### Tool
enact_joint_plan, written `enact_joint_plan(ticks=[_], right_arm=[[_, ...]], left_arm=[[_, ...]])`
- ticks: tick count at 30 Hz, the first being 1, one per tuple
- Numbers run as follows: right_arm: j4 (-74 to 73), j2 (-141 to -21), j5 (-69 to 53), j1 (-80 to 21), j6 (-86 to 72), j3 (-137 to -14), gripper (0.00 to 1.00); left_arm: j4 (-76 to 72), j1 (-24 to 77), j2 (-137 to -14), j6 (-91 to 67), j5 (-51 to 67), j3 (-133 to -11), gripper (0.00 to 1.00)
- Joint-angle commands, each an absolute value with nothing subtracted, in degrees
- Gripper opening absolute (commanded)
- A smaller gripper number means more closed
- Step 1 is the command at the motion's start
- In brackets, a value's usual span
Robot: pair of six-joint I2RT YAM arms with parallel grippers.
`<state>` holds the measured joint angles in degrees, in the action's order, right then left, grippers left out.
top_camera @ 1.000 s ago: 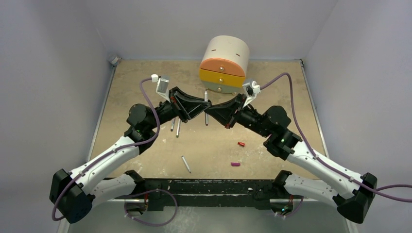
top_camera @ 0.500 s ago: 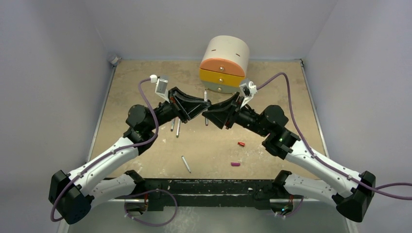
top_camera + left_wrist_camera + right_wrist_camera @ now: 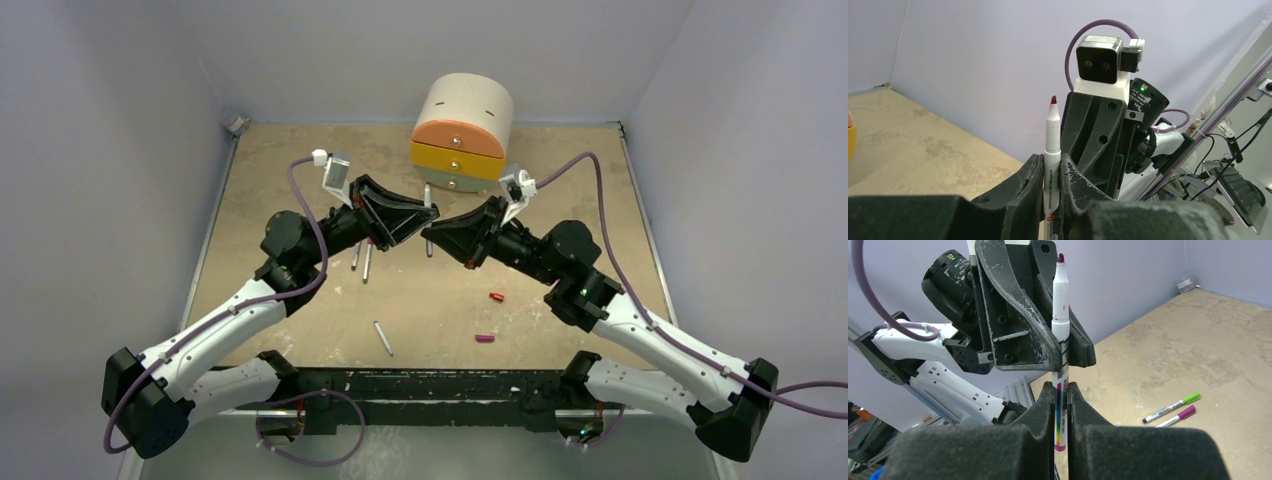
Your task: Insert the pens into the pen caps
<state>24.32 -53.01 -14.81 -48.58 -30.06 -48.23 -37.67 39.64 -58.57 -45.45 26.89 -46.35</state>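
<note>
Pens, nearest outward: a loose pen (image 3: 382, 338) lying flat on the table (image 3: 560, 180), toward its near edge, a purple cap (image 3: 484, 338) and a red cap (image 3: 497, 296) to its right, well apart, unused. Farther in, two capped pens (image 3: 1172, 408) side by side, green and purple ends on, likely finished. Above mid-table, the held pen (image 3: 1061, 300) upright: left pincer (image 3: 1052, 162) narrow on the barrel nearer the tip, right pincer (image 3: 1060, 390) narrow on the tail end, probably a regrip to leave the tip free for a cap. White barrel, rainbow stripe, dark magenta tip, bare. Behind, against the far side, a round drawer box (image 3: 462, 110), orange and yellow fronts.
</note>
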Motion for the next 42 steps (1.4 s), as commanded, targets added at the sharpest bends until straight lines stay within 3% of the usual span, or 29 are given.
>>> enact_joint_plan(ticks=[1, 5, 16, 23, 34, 36, 37, 39, 42], right_arm=[[25.8, -50.6, -13.8, -48.5, -28.1, -48.5, 0.00], [26.3, -51.2, -13.2, -48.5, -27.6, -48.9, 0.00], [27.5, -52.8, -14.5, -48.5, -28.6, -49.2, 0.00], [28.0, -51.3, -14.5, -48.5, -30.3, -47.4, 0.00], [35.0, -51.9, -14.2, -48.5, -33.9, -44.4, 0.00], [32.0, -52.5, -14.1, -48.5, -33.4, -45.6, 0.09], [29.3, -52.5, -13.8, -48.5, -32.7, -46.7, 0.21], [23.3, -51.7, -11.3, -48.5, -31.8, -48.1, 0.34], [13.0, -50.2, -6.5, -48.4, -33.5, -48.3, 0.44]], left_arm=[[-41.7, 39.5, -58.2, -46.4, 27.0, -48.4, 0.22], [-39.1, 39.6, -57.8, -45.0, 27.0, -48.0, 0.32], [-38.4, 39.6, -58.6, -44.6, 29.7, -47.9, 0.34], [-33.2, 39.6, -57.2, -41.5, 28.9, -47.0, 0.15], [-31.0, 39.6, -54.8, -39.4, 25.6, -46.8, 0.00], [-29.6, 39.6, -54.5, -38.5, 24.0, -47.6, 0.00], [-26.7, 39.6, -54.3, -36.6, 22.5, -48.7, 0.00], [-16.4, 39.5, -54.1, -31.7, 18.0, -51.9, 0.00], [-5.3, 39.4, -55.2, -26.2, 9.4, -56.0, 0.00]])
